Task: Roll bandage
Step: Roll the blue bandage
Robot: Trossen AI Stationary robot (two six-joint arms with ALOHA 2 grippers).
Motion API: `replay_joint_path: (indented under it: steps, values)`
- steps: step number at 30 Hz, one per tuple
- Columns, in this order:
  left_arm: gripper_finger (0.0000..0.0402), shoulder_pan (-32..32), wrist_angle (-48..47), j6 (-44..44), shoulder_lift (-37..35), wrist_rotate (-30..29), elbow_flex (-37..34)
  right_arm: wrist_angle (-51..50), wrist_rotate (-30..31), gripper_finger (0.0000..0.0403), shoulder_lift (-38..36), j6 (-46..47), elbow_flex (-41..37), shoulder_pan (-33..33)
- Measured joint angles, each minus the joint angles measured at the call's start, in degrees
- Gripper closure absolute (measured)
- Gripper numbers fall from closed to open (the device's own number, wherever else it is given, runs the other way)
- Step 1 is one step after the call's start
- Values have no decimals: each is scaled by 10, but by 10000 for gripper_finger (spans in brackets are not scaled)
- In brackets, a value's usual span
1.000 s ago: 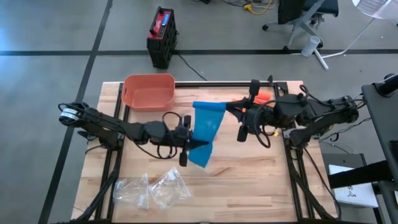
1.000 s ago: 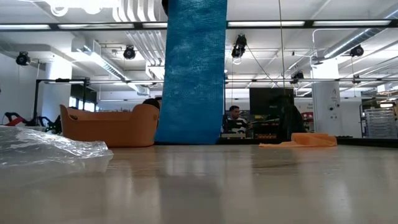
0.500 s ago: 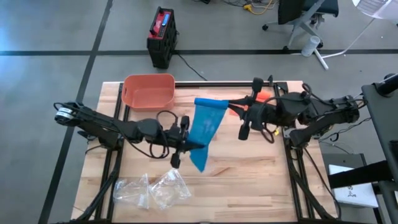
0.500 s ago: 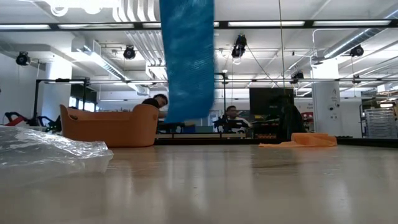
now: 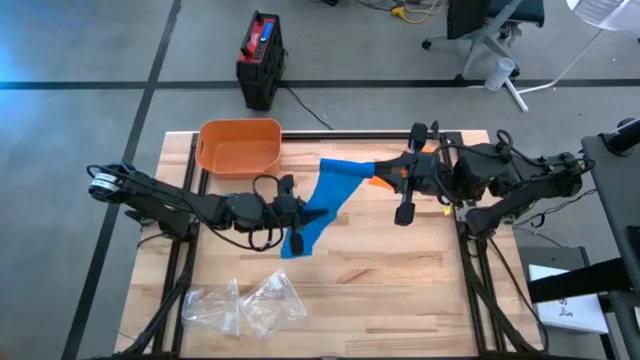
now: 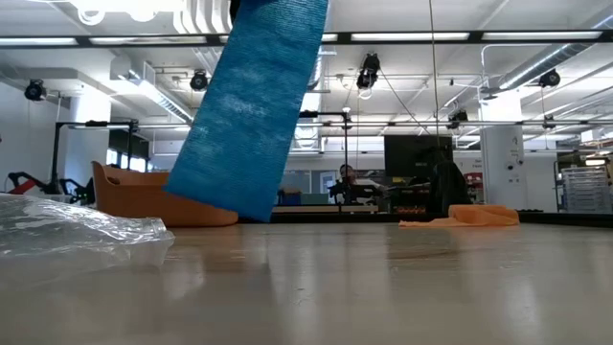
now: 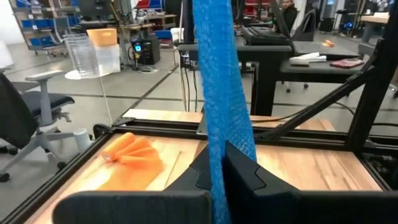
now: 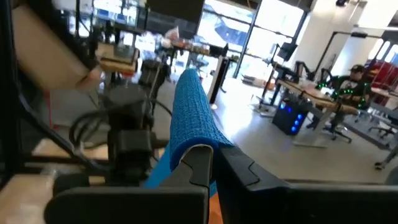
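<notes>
blue bandage [image 5: 322, 205] held off the tabletop [image 5: 400, 290] near its centre, stretched as a flat strip between both arms, running from about 1 o'clock down to 7 o'clock in the high view. left claw [image 5: 297, 222] at the strip's lower end, just left of centre, clamped tight on the bandage; in the left wrist view, fingers [image 7: 242, 175] closed on either side of the cloth [image 7: 219, 93], which rises straight up from the grip. right claw [image 5: 378, 174] at the strip's upper end, toward 1 o'clock from centre, likewise pinched shut on the bandage; in the right wrist view, fabric [image 8: 191, 118] draped over and gripped between the dark fingers [image 8: 200, 163]. in the low view, strip [image 6: 251, 110] hanging slanted, lower end just above the tabletop surface [image 6: 383, 287], whether touching it not determinable. orange basket [image 5: 239, 146] at 11 o'clock on the tabletop, upright, well apart from the bandage. orange cloth-like item [image 5: 432, 150] at 1 o'clock near the back edge, partly hidden behind the right arm. clear plastic bags [image 5: 245, 303] at 7 o'clock near the front edge, lying crumpled. black and red case [image 5: 259, 58] on the floor beyond the tabletop at 12 o'clock.
</notes>
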Motion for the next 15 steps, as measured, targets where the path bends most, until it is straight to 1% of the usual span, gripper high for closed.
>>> replay_joint_path:
  steps: [4, 6, 8, 11, 13, 15]
  values:
    - [401, 0, 0, -2, 0, 12, 0, -28, 4, 400, 0, -37, 0, 0]
    - [401, 0, 5, -2, 0, 52, 0, -29, 4, 400, 0, -74, 0, 0]
    - [401, -1, 18, -2, 0, 107, 0, -26, 6, 400, 1, -110, 0, 0]
    - [401, -2, 38, -3, 0, 179, 0, -22, 32, 400, 6, -155, 0, 0]
    - [401, -4, 47, -5, 0, 200, 0, -22, 48, 400, 9, -173, 0, 0]
    - [401, -5, 54, -5, -4, 208, 0, -22, 57, 400, 9, -184, 0, 0]
